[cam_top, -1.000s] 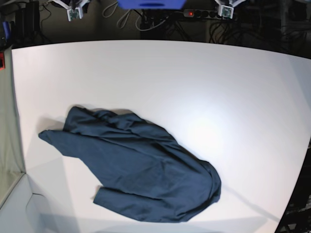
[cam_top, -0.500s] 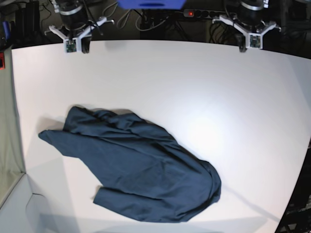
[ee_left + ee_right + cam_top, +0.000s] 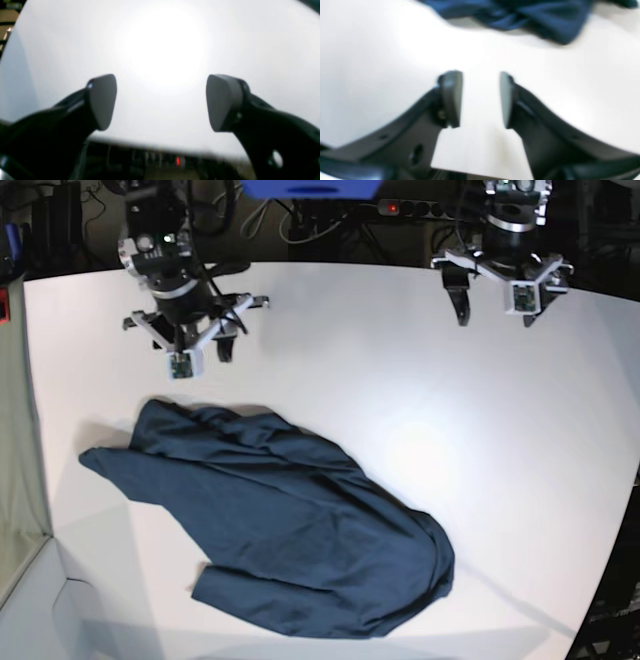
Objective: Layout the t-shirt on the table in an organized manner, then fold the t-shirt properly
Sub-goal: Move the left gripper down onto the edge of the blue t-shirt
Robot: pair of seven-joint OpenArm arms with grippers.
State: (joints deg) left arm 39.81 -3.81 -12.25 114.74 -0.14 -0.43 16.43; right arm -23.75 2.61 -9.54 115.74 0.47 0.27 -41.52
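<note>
Clearly nothing is done yet: the t-shirt (image 3: 275,525) lies crumpled on the table (image 3: 420,360), just ahead of the right gripper (image 3: 478,98), whose jaws are parted and empty. The left gripper (image 3: 161,102), spread wide, hovers well apart from it. Spreading and folding both remain.

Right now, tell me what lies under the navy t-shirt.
The t-shirt lies crumpled directly on the white table, which shows bare all around it. Whatever is beneath its folds is covered, as is the neck label. Neither the right gripper nor the left gripper touches it.
</note>
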